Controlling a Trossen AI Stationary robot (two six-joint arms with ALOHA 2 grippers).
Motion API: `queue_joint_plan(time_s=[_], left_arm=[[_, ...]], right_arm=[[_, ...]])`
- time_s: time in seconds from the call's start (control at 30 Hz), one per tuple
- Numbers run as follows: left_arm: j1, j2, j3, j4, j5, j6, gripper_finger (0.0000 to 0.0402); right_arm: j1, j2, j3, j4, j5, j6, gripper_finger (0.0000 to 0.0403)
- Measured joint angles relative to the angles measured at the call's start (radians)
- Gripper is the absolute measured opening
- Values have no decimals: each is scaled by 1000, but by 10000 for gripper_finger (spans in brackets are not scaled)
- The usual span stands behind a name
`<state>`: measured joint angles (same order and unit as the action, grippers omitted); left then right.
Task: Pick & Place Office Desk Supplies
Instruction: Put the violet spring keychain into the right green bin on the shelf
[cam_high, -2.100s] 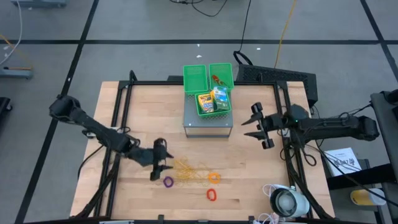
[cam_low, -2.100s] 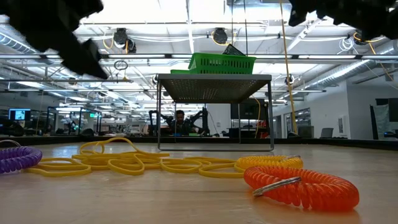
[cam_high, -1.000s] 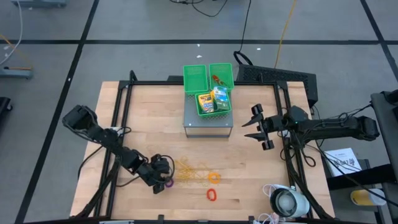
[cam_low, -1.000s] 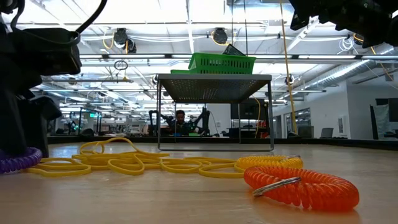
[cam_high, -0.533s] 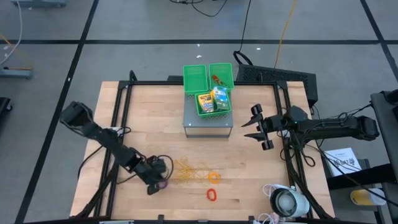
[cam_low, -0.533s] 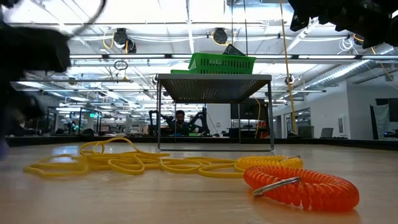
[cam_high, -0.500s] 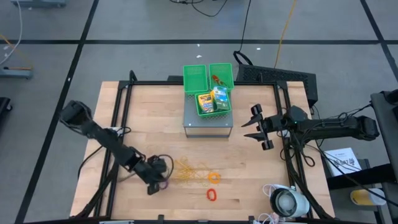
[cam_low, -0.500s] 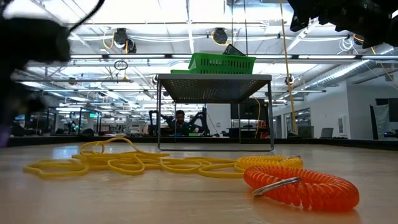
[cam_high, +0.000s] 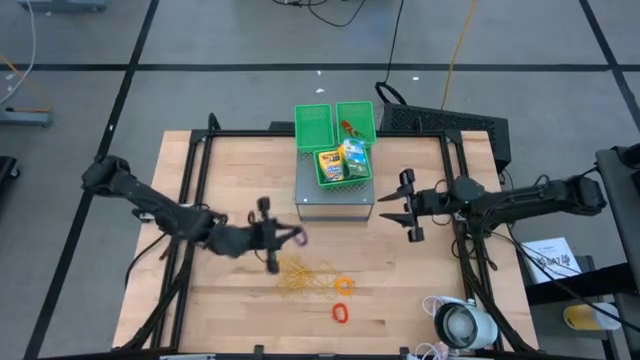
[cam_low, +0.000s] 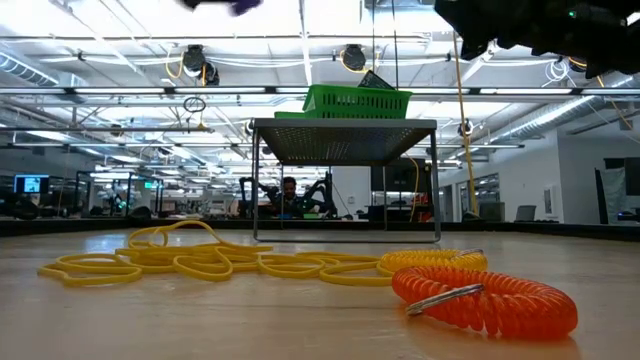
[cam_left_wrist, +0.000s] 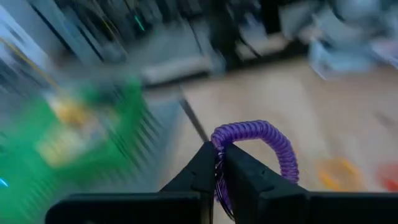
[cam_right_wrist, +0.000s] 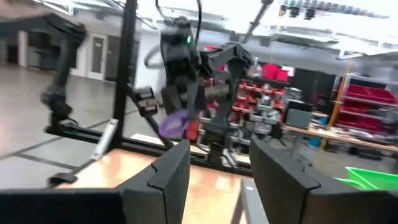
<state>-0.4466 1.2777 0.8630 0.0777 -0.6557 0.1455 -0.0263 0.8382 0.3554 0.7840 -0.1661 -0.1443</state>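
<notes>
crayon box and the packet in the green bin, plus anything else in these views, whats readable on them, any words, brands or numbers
No text can be read in any view.
Crayon box: printing shows, too small to read.
Green-white packet: printing shows, too small to read.
White paper at the right of the table: marks too small to read.
Purple coil ring in the left hand: no text on it.

This is a large open robotics lab or workshop hall. The low view shows an exposed ceiling (cam_low: 320, 75) with bright strip lights, ducts and hanging cables across the upper frame, and a person (cam_low: 289, 190) at another robot station in the centre distance. From above, a wooden worktop (cam_high: 240, 170) in a black frame stands on a smooth grey floor, and red storage racks (cam_right_wrist: 367, 102) show at the right of the right wrist view.
</notes>
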Motion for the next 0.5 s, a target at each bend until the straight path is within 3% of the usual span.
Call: queue_joint_plan(time_s=[0.2, 0.4, 0.5], left_arm=[[132, 98, 1, 321, 130, 354, 29], [217, 199, 0, 465, 136, 475, 30], [238, 230, 0, 479, 160, 504, 30]], right_arm=[[68, 143, 87, -18, 96, -3, 167], [105, 318, 195, -14, 215, -10, 210], [106, 405, 242, -8, 222, 0, 228]])
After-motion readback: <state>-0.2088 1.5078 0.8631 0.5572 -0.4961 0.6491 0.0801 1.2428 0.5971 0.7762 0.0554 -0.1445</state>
